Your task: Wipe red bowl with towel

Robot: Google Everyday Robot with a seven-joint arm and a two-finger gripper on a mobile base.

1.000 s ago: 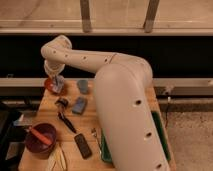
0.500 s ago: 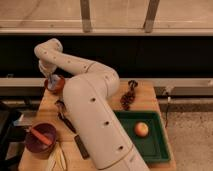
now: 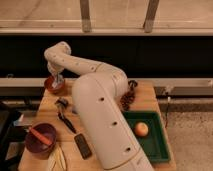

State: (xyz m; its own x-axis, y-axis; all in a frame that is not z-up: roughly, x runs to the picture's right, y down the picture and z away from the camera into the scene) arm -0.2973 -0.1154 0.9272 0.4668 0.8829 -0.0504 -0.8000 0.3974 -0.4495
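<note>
End effector [image 3: 57, 80] hangs closed above the red bowl [image 3: 53, 87] on the table [image 3: 150, 97]; any hold on something cannot be told.

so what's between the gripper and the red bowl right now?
The towel: the camera view shows it bunched under the gripper, down in the red bowl.

White arm [image 3: 102, 107] reaches fwd w/ elbow bent, end effector [image 3: 56, 81] closed, pointing down, far left.
</note>
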